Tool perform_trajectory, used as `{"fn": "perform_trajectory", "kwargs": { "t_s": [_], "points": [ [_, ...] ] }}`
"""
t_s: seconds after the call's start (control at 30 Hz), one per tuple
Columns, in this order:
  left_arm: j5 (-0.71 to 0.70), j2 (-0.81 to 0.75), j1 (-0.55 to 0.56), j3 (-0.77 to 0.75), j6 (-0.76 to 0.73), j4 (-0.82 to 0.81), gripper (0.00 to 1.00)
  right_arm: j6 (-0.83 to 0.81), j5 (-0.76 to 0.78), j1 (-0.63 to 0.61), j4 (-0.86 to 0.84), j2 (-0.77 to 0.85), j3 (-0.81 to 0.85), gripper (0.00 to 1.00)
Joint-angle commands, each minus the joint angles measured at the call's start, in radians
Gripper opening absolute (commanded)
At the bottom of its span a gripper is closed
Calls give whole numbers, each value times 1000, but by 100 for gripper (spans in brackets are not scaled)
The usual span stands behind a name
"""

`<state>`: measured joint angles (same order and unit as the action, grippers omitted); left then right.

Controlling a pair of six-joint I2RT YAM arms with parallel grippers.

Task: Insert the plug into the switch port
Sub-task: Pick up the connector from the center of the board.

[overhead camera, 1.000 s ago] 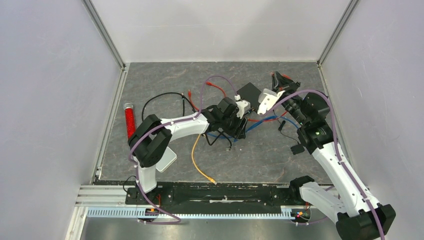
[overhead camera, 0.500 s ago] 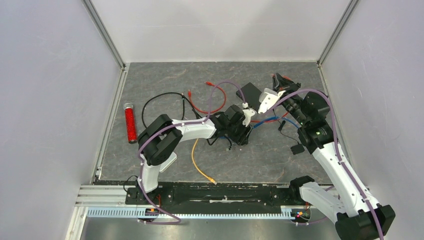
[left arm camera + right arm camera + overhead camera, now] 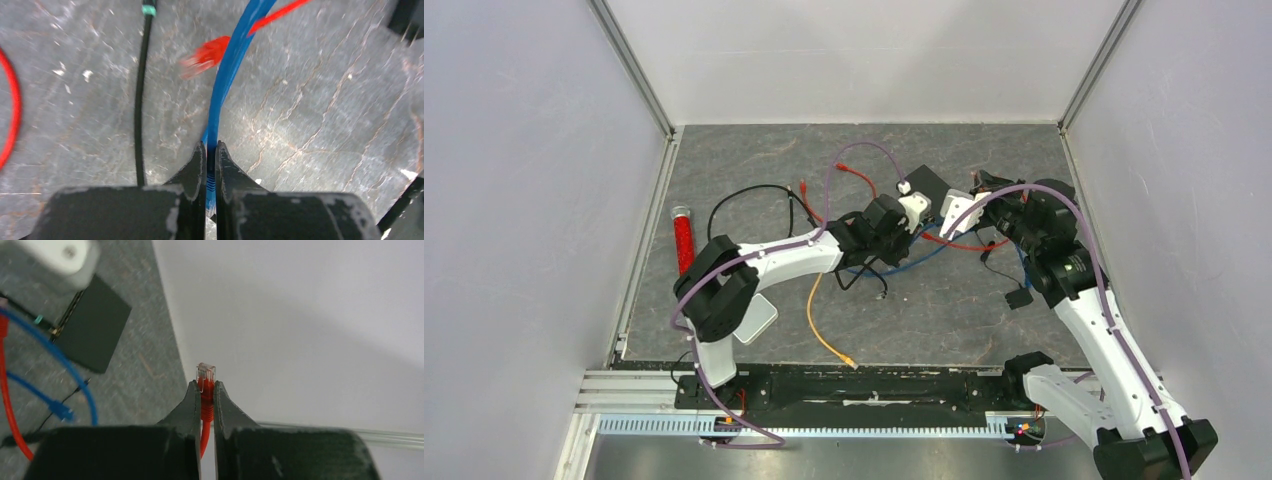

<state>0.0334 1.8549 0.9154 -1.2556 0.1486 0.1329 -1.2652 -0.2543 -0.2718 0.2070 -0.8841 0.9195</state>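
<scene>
The black switch (image 3: 929, 186) lies at the back middle of the grey floor, and it also shows in the right wrist view, switch (image 3: 92, 330). My right gripper (image 3: 206, 385) is shut on the red plug (image 3: 205, 374), whose clear tip sticks out past the fingertips and points at the white wall. From above, the right gripper (image 3: 981, 181) hangs just right of the switch. My left gripper (image 3: 210, 147) is shut on a blue cable (image 3: 225, 85) close above the floor. A second red plug (image 3: 207, 52) lies blurred beside that cable. The switch's ports are hard to make out.
A red tube (image 3: 683, 240) lies at the left. An orange cable (image 3: 819, 325) runs toward the near edge. A black cable loop (image 3: 744, 195) and a red cable (image 3: 849, 172) lie left of the switch. White walls enclose the floor on three sides.
My left gripper has gone from open to shut on the blue cable after swinging right and back. The right gripper has shifted slightly, still holding the red plug.
</scene>
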Motion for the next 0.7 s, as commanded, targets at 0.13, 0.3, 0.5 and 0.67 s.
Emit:
{"fn": "perform_trajectory", "kwargs": {
  "t_s": [0.13, 0.3, 0.5, 0.67],
  "points": [
    [-38, -42, -21, -71, -9, 12, 2, -154, 232, 3, 200, -26, 78, 0],
    [-38, -31, -23, -45, 23, 23, 2, -281, 349, 3, -131, 15, -59, 0],
    [32, -39, -21, 39, 103, -12, 2, -293, 377, 3, -320, -34, -61, 0],
    [74, -31, -15, 71, 159, -9, 6, -156, 442, 3, -402, -75, 7, 0]
  ]
}}
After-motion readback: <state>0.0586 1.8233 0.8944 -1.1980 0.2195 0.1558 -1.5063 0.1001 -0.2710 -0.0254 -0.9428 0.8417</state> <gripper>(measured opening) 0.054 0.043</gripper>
